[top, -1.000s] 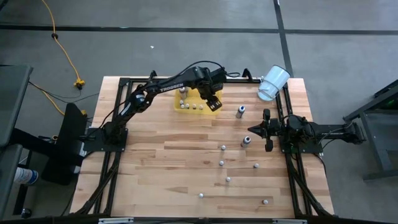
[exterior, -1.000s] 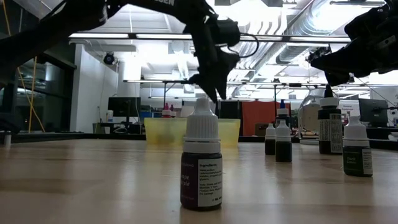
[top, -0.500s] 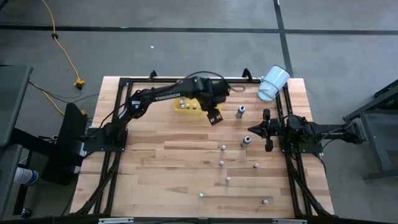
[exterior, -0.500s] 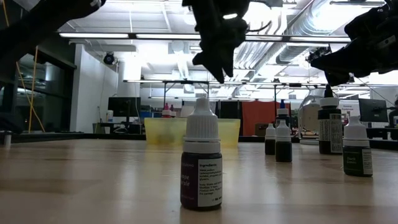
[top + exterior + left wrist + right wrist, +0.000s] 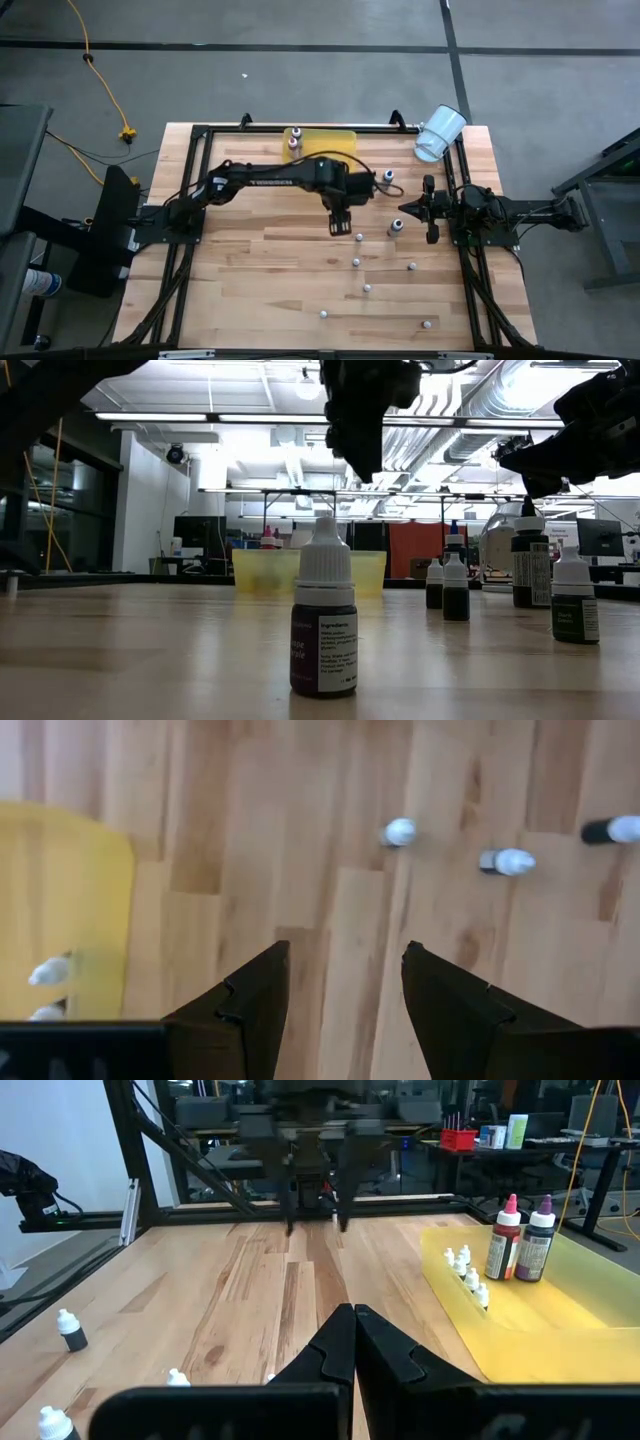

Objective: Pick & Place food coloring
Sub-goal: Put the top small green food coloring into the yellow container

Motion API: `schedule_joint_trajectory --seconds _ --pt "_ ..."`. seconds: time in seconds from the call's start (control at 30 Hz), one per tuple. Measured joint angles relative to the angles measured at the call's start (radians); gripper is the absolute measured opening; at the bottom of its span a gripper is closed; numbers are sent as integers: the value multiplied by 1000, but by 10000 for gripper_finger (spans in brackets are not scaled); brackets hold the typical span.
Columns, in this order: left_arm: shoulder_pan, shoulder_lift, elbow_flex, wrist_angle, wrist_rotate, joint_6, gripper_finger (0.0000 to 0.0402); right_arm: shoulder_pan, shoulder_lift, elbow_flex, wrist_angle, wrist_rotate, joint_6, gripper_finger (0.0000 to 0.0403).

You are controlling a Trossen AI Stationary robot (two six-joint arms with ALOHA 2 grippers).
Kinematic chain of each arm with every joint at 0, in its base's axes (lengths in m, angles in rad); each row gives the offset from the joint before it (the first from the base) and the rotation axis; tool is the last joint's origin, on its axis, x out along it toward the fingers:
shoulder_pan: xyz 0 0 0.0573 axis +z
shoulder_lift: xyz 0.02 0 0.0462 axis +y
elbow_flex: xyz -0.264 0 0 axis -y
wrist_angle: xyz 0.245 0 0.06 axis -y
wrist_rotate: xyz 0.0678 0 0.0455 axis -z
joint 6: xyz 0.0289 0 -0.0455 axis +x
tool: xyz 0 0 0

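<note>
Spread and empty, the left gripper (image 5: 338, 226) hangs over bare wood near the middle of the wooden table (image 5: 250, 280), its two fingers (image 5: 245, 1010) apart with nothing between them. Pressed together and also empty, the right gripper (image 5: 430, 208) waits at the table's right edge, its fingertips meeting in its own wrist view.

One translucent yellow tray (image 5: 335, 140) sits at the far edge of the table, and one white cup (image 5: 440, 133) lies tipped on its side at the far right corner.

Inside the tray the right wrist view shows two taller food coloring bottles (image 5: 520, 1240), one with a pink cap and one with a dark purplish body, standing upright side by side, and next to them five small white-capped bottles (image 5: 467, 1275).

Loose on the table, the high view shows eight small scattered bottles (image 5: 358, 262): two to the right of the left gripper, one just beside it, and five spread well apart toward the near edge.
</note>
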Motion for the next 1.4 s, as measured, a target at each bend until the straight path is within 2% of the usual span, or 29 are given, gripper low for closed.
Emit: schedule_joint_trajectory --seconds 0.47,0.7,0.9,1.2,1.4 --pt "-44 100 1 55 1 55 183 0 2 0 0 0 0 0" --pt "-44 136 0 103 6 142 183 0 8 0 0 1 0 0" --pt "-49 156 -1 164 14 280 183 0 6 0 1 1 0 0" --pt "-72 196 0 215 81 593 183 0 7 0 0 0 0 0" --pt "-83 215 0 245 57 687 183 0 7 0 0 0 0 0"
